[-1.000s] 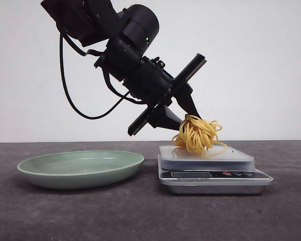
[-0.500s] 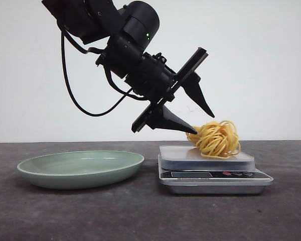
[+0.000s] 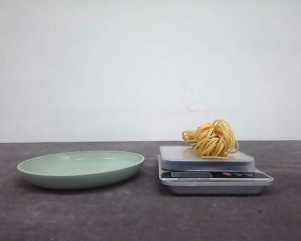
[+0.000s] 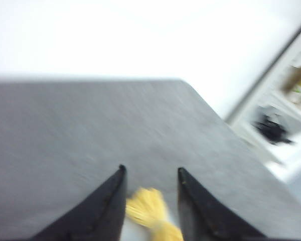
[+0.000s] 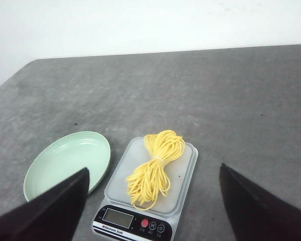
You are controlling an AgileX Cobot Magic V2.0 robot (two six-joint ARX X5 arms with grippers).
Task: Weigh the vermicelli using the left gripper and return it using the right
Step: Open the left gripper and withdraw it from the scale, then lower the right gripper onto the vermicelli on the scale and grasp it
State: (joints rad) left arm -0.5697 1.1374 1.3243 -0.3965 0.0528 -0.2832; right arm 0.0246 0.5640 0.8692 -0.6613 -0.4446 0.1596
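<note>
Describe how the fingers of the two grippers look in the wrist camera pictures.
The left gripper has matte black fingers that taper to narrow pointed tips. The right gripper has the same black, wedge-shaped fingers, seen only at the picture's corners. No markings or cables show.

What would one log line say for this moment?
vermicelli: on scale | plate: empty | left gripper: open, clear | right gripper: open, above

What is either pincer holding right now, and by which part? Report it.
Nothing is held. The vermicelli lies free on the scale. The left pincer and the right pincer are both open, clear of it.
</note>
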